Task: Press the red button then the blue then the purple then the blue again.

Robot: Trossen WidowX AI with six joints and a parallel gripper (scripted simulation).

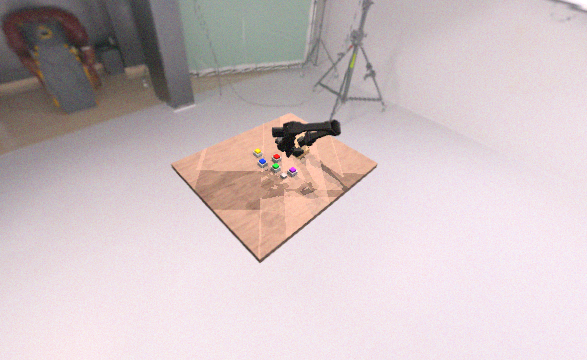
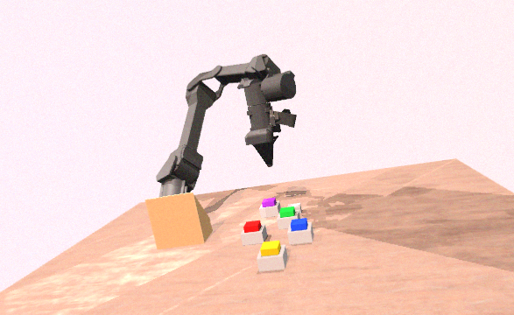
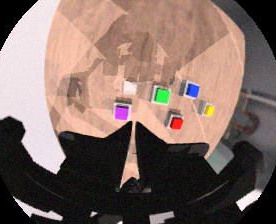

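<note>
Purple button [image 3: 121, 112] is what we judge our coming press turns on, and in the wrist view it sits just ahead of our jaws and a little to the left of the narrow slit between them. We hang high above the tabletop [image 2: 414, 227], well clear of every cap, so the move we expect is a short shift toward that button and then a straight drop.

Our gripper [image 2: 267, 158] points nearly straight down in the exterior view. The jaws are pressed almost together into a single blunt tip, with nothing between them and nothing touching them.

On the tabletop the buttons form a tight cluster. The purple one stands at the end nearest the arm's base, with the green button [image 2: 287, 212] just beside it. The blue button [image 2: 299, 224] and red button [image 2: 252, 226] lie farther out, and the yellow button [image 2: 271, 248] farthest. An orange block [image 2: 178, 220] stands apart from the cluster, near the base. We judge the green cap the likeliest neighbour to clip on the way down.
</note>
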